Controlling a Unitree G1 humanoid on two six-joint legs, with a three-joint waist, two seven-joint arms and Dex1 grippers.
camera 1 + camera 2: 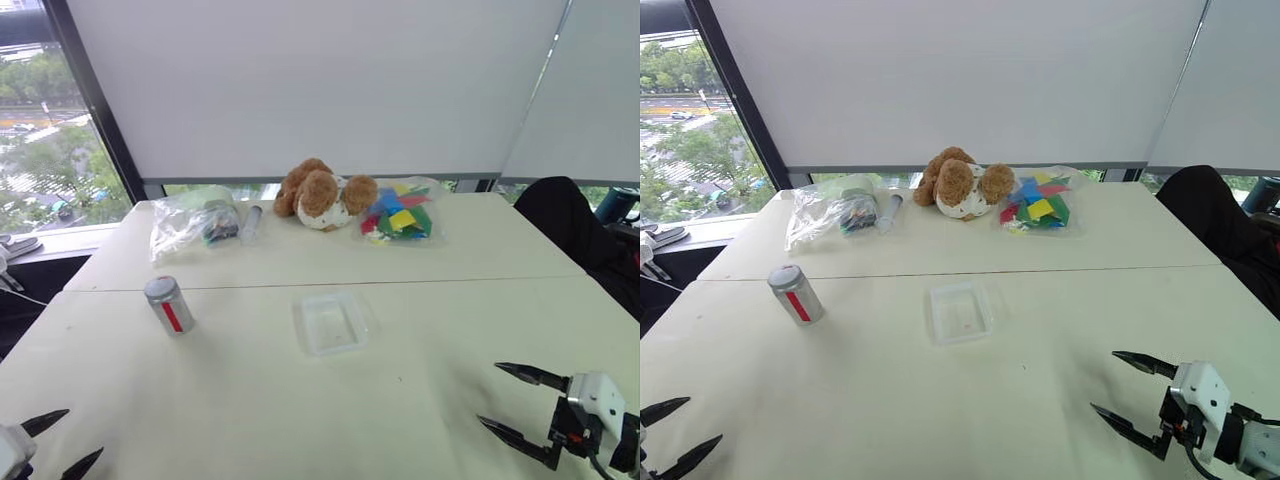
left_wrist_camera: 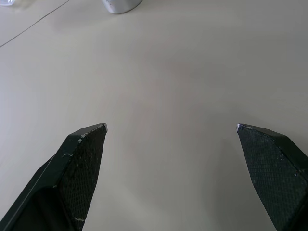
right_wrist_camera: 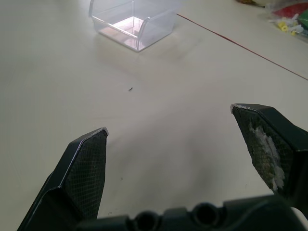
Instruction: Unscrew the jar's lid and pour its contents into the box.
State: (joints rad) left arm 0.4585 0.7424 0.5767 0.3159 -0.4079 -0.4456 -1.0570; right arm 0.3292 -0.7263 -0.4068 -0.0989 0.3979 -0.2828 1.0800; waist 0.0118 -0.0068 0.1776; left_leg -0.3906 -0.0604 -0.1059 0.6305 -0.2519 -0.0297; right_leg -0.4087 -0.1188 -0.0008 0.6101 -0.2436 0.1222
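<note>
The jar (image 1: pixel 169 305), a small silvery cylinder with a red stripe on its label, stands upright on the left of the cream table, its round lid (image 1: pixel 160 288) on top. Its base shows in the left wrist view as the jar (image 2: pixel 120 5). The contents are hidden inside it. The box (image 1: pixel 333 323), a shallow clear plastic tray, rests near the table's middle, and the right wrist view has the box (image 3: pixel 132 24) ahead. My left gripper (image 1: pixel 58 442) hangs open at the near left corner, well short of the jar. My right gripper (image 1: pixel 505 398) is open at the near right, empty.
Along the table's far edge lie a clear bag with dark items (image 1: pixel 195 222), a clear tube-like container (image 1: pixel 251 222), a brown teddy bear (image 1: pixel 322 194) and a bag of coloured blocks (image 1: pixel 400 212). A black chair back (image 1: pixel 570 225) stands at the right. A seam (image 1: pixel 350 283) crosses the table.
</note>
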